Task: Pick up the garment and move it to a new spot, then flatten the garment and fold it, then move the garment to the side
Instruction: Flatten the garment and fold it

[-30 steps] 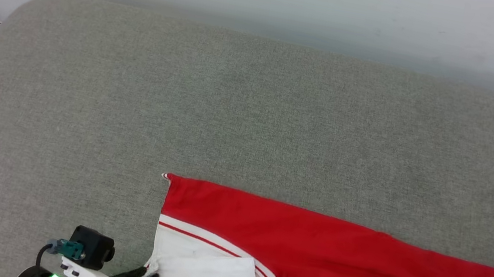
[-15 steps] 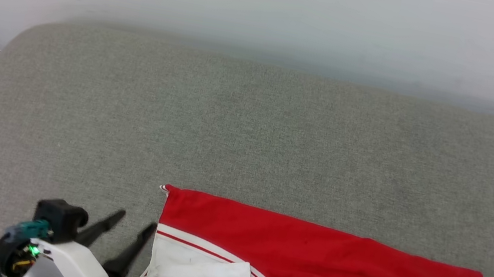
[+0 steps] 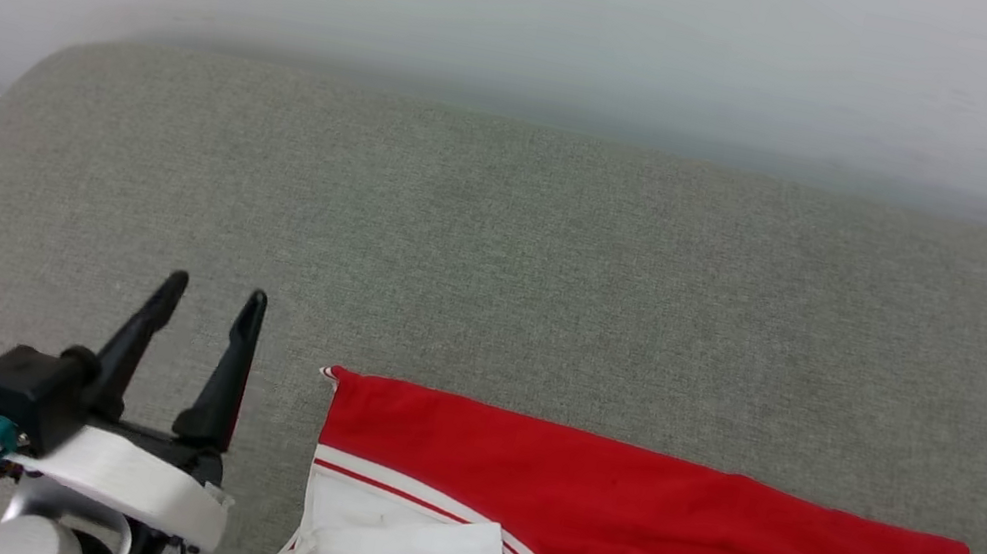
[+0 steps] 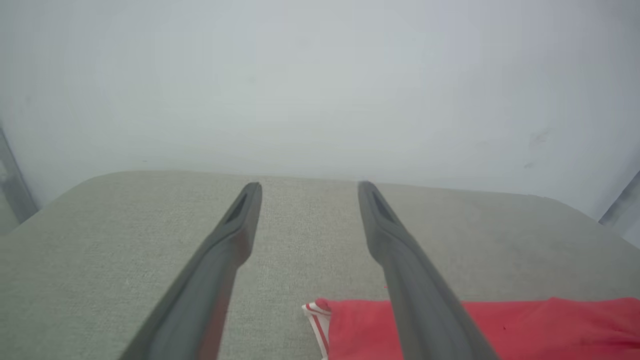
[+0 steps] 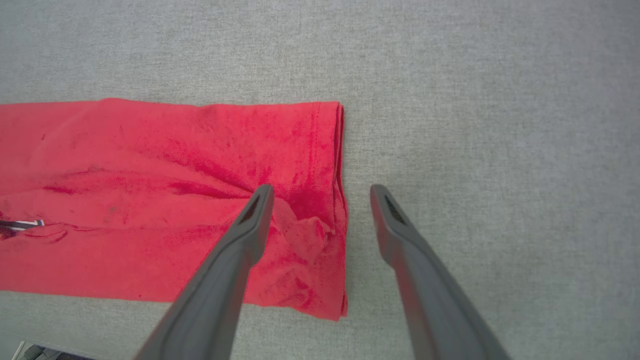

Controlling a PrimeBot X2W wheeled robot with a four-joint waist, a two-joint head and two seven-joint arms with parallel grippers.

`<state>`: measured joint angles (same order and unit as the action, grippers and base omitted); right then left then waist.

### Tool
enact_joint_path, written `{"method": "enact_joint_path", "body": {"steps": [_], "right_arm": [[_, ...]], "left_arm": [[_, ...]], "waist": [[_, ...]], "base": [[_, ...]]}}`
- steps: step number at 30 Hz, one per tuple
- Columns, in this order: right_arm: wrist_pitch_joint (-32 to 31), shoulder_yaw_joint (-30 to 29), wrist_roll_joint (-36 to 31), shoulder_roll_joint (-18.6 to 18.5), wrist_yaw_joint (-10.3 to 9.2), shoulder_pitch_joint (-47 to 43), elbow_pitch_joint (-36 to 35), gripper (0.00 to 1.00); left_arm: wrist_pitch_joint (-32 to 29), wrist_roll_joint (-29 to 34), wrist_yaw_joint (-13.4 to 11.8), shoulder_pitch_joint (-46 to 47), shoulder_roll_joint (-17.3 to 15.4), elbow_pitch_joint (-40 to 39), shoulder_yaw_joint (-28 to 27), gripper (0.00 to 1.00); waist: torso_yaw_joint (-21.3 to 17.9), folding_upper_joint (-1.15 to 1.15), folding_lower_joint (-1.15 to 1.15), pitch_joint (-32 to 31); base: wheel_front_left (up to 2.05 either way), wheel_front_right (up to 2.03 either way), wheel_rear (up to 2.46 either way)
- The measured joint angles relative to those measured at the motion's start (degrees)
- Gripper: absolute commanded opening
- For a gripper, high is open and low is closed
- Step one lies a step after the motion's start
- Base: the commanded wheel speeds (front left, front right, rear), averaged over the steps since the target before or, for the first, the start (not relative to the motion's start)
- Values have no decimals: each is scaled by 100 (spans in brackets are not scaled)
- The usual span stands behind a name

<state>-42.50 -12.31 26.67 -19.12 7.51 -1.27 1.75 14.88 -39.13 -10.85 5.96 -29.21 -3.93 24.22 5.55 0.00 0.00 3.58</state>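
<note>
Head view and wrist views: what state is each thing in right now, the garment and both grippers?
Garment: folded into a long band, lying on the grey padded surface, white sleeve turned over at its left end.
Left gripper: open, empty, beside the garment's left end, apart from it.
Right gripper: open, fingers straddling the garment's right edge; contact unclear.

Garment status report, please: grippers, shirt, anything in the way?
Left gripper open, empty, left of garment. Right gripper open, astride its right edge. Shirt lies folded on grey cushion. No obstacle seen.
</note>
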Motion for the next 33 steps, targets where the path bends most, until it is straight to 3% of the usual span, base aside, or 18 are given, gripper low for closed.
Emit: {"method": "enact_joint_path", "body": {"steps": [7,17,24,33], "right_arm": [[-413,-579,-550,743,0,31,93,100],[-333,-869,-1051,862,1,108,526,100],[-264,-762,-927,808,-1,182,859,100],[-178,-152,-293,703,-46,207,943,100]], "left_arm": [[11,1028,528,-341,683,-94,-1112,100],[11,1700,1407,-433,1414,193,-1923,100],[16,1983,1693,-368,1724,304,-2208,100],[18,2121,1805,-323,1892,528,-2279,100]], "waist": [[102,0,0,192],[251,0,0,463],[301,0,0,590],[284,0,0,604]], "base": [[0,0,0],[0,0,0],[0,0,0],[0,0,0]]}}
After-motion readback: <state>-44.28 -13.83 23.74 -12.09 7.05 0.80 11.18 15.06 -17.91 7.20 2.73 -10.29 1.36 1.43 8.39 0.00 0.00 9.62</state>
